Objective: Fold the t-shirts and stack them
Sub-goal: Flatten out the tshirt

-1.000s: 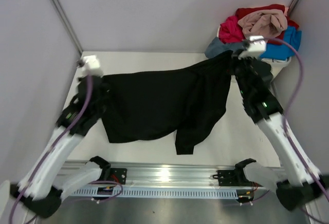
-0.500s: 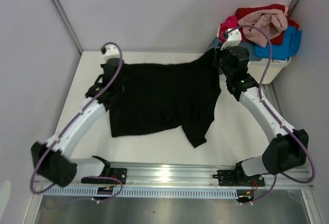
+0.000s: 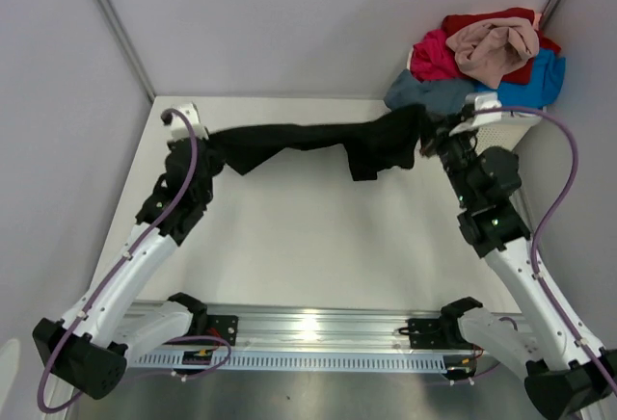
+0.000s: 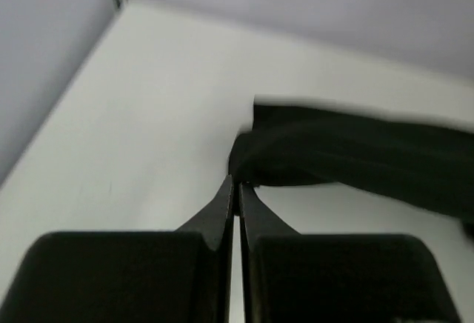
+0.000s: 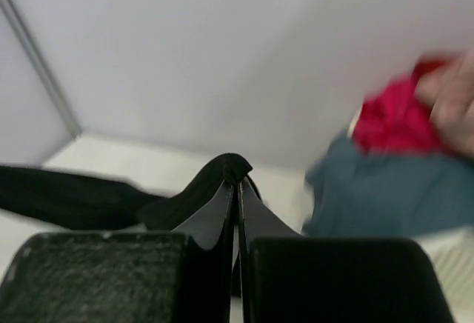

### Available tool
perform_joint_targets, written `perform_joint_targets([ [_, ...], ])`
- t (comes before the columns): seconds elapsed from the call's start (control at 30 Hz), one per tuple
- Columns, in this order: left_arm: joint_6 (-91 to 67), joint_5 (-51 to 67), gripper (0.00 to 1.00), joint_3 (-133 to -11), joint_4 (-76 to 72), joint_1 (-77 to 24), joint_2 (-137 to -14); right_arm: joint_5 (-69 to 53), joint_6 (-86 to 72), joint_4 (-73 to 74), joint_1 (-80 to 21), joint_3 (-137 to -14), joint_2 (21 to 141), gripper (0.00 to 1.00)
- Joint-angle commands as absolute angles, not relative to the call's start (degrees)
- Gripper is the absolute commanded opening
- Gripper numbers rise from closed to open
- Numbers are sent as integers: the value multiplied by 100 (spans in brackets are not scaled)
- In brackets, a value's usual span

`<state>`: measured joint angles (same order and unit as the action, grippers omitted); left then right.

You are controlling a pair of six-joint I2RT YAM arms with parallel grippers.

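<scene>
Both arms reach toward the counter's far corners, left gripper (image 3: 204,150) and right gripper (image 3: 432,141) with jaws pinched together.

From my seat I can read no writing, label, brand or number in any view, neither on the black t-shirt (image 3: 299,139), the basket (image 3: 517,129) nor the table (image 3: 318,237).

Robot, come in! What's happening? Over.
Left hand, right hand both shut on soft black cloth t-shirt. Shirt strung between them. Nothing in the way.
</scene>
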<state>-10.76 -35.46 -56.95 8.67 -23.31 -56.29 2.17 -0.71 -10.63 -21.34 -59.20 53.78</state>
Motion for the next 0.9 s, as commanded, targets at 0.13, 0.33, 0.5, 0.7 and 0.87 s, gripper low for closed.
perform_joint_targets([
  [0.13,-3251,-2936,1,-5931,4883,-2795,-4503,825,-1362,1964,-3022,-5132,3702,0],
  [0.33,-3445,-2531,0,-6802,6958,-2812,-3797,730,-1029,3083,-3208,-6757,3313,0],
  [0.5,-3375,-2715,0,-7364,7550,-2812,-3832,835,-695,3015,-3208,-7426,3629,0],
  [0.7,-3138,-2954,1,-6856,6664,-2707,-4085,1107,-483,2208,-3191,-6629,4155,0],
  [0.87,-2849,-2655,1,-6169,4064,-2163,-5551,668,-519,65,-2602,-5687,5385,0],
])
